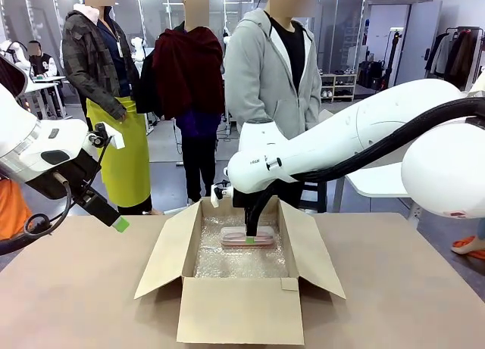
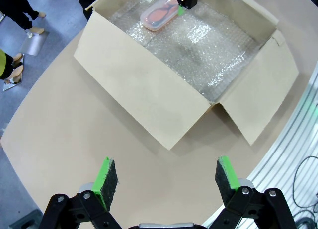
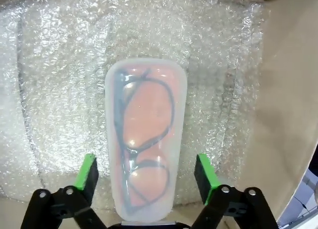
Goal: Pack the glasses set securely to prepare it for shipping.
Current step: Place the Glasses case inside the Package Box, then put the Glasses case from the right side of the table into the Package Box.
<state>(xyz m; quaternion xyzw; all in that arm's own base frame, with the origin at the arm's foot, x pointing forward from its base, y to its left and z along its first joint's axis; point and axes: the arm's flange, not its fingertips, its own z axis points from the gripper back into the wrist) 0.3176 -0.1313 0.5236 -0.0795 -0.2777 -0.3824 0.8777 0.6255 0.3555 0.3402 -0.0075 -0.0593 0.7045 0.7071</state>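
Note:
The pale pink glasses case (image 1: 247,236) (image 2: 158,16) (image 3: 145,139) lies flat on bubble wrap (image 3: 59,65) at the far end of the open cardboard box (image 1: 227,311); dark-framed glasses show through its translucent top. My right gripper (image 1: 250,239) (image 3: 145,165) reaches down into the box and is open. Its green pads (image 3: 88,169) stand on either side of the case's middle, a small gap on each side. My left gripper (image 1: 119,224) (image 2: 165,167) hovers open over bare table left of the box, holding nothing. The mint green case is out of view.
The box's flaps (image 1: 168,247) (image 2: 258,95) spread outward on the brown table (image 1: 76,288). A person in a grey hoodie (image 1: 273,69) stands just beyond the far table edge, behind the box; two mannequins (image 1: 114,76) stand farther back left.

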